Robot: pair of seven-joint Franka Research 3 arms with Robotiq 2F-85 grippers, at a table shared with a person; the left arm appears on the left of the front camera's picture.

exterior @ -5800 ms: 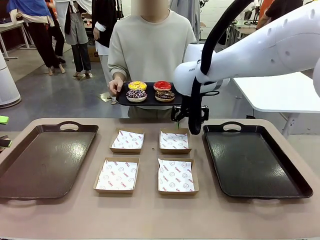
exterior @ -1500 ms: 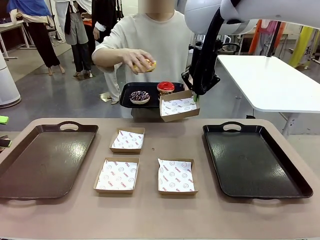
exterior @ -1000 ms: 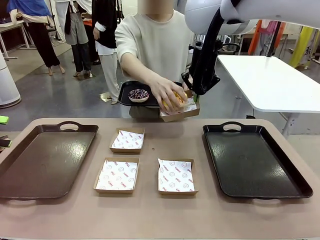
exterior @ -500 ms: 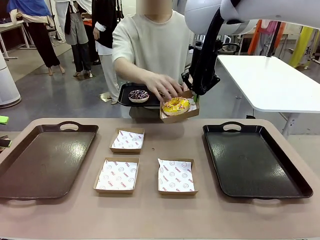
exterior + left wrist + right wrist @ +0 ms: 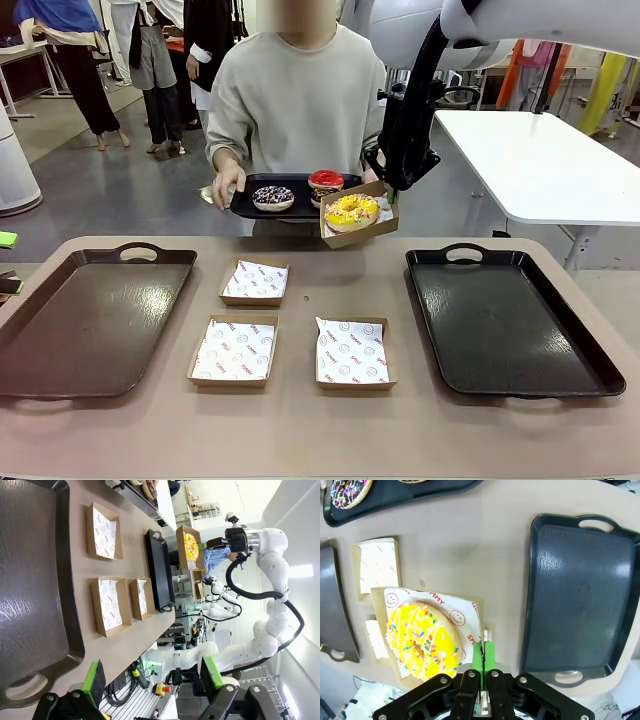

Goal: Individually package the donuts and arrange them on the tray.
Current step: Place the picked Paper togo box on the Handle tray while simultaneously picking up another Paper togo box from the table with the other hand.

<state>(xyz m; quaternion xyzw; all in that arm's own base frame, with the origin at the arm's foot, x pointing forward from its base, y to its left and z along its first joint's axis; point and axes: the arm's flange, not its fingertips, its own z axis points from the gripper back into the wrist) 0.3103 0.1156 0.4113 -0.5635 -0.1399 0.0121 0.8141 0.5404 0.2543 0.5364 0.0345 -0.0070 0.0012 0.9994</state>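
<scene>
Donut (image 5: 351, 211): one yellow, in box (image 5: 357, 235); three other boxes (image 5: 254, 281) (image 5: 233, 351) (image 5: 351, 352).

The end effector (image 5: 482, 654) pinches the paper-lined box (image 5: 461, 612) holding a yellow sprinkled donut (image 5: 422, 641).

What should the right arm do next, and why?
Probably swing the box over the right tray and lower it: the right gripper is shut on the box's edge, the yellow donut already sits inside, and the person's hand is clear of it.

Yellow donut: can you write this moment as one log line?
yellow donut: in box; box: held aloft, right jaws shut on rim; left jaws: open
</scene>
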